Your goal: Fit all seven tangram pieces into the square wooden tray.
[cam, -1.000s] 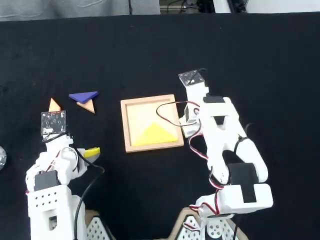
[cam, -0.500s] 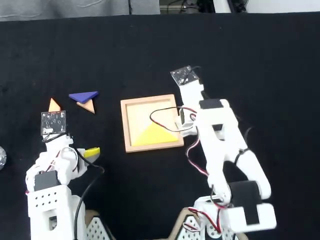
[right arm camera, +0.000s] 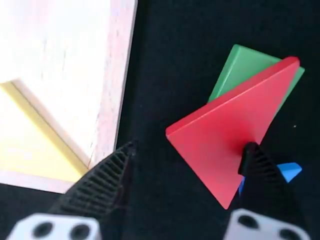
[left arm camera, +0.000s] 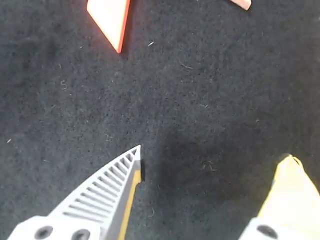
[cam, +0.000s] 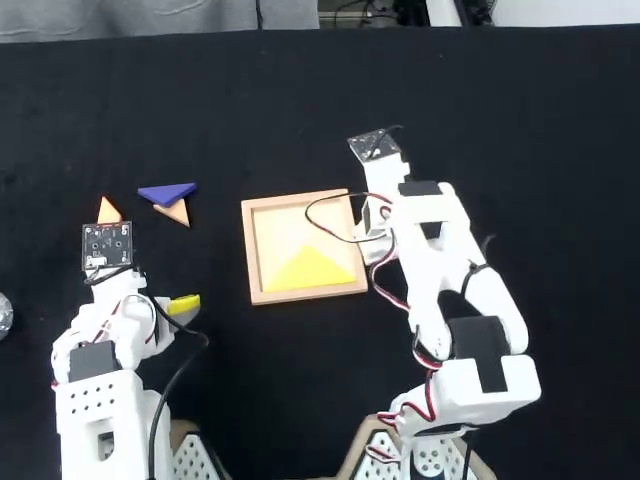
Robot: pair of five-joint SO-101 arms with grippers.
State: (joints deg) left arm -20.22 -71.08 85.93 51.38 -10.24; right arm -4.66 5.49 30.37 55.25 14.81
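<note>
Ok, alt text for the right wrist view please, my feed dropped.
The open right tool hangs over a red triangle that lies partly over a green piece on the black table, a blue piece peeking from behind one finger. Beside them, the wooden tray holds a yellow triangle.

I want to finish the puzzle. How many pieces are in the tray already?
1. A yellow triangular piece lies along the square wooden tray's near edge. The right arm hides part of its side.

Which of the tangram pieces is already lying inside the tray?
The yellow triangle: it alone lies inside the wooden tray. The red triangle, green piece, blue piece and orange piece all lie on the black cloth outside it.
</note>
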